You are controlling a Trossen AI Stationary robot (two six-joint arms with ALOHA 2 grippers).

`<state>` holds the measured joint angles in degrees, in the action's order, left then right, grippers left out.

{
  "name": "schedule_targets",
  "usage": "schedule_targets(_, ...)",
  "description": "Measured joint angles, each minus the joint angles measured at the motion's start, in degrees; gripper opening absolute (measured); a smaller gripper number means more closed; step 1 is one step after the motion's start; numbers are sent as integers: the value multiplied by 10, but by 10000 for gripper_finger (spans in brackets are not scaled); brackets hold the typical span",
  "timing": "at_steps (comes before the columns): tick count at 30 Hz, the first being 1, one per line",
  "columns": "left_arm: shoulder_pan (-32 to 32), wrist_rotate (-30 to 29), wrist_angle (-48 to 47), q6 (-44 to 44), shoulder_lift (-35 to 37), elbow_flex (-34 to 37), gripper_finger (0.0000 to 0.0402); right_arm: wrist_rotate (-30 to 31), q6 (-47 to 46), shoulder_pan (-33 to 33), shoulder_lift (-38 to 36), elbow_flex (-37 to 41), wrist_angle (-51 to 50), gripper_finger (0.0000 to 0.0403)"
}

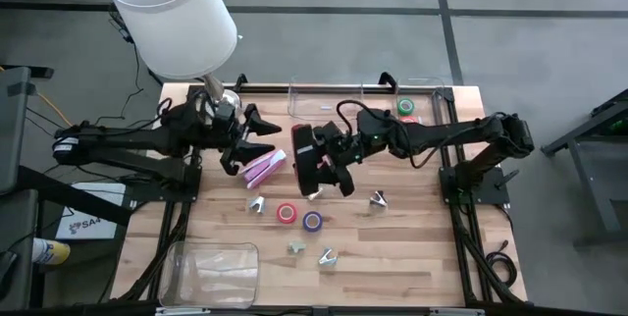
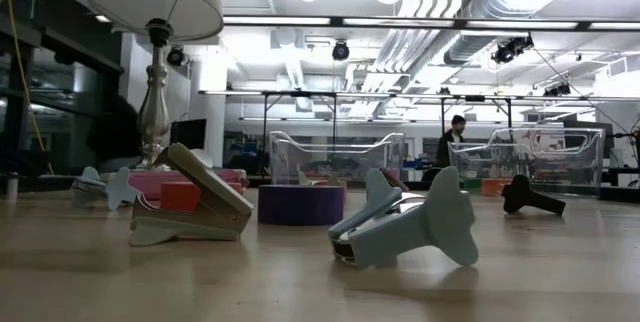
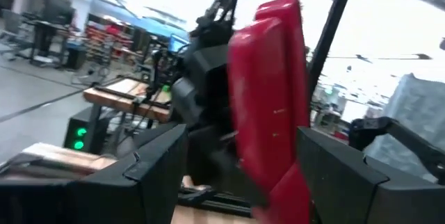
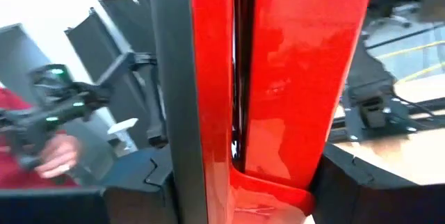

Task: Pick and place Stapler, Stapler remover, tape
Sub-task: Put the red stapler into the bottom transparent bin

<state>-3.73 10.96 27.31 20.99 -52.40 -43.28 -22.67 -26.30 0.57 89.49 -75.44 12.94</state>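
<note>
Two staplers are counted, a pink stapler (image 1: 263, 169) lying on the table (image 1: 412, 257) and a red stapler (image 1: 306, 156) clamped aloft by the right gripper (image 1: 329, 164), while the left gripper (image 1: 257, 134) is held part-open and empty beside it.

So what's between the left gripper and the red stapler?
Nothing in the air. High view shows only the table and the pink stapler lying on it, below the gap between left gripper and the red stapler in the right gripper.

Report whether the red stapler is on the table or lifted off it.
Lifted. The right gripper is shut on the red stapler, which fills the right wrist view between its fingers; the left wrist view shows it upright in the air.
</note>
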Motion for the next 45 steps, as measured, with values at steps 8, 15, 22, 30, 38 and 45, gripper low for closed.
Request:
schedule_targets(8,0,36,-3,-2,-46,-38,260,42,22,-10,0,1,-38,203)
schedule_targets(15,0,-25,-4,-2,-49,-39,260,73,34,-10,0,1,-49,202)
schedule_targets(22,0,-43,-4,-6,-50,-39,295,110,49,-11,0,1,-67,203)
schedule_targets(30,0,-52,-4,15,-58,-40,362,130,59,-18,0,1,-86,202)
schedule_targets(38,0,-115,-12,15,-62,-40,365,128,74,-19,0,1,-90,202)
schedule_targets(45,0,-100,-4,16,-73,-40,365,130,76,-29,0,1,-103,202)
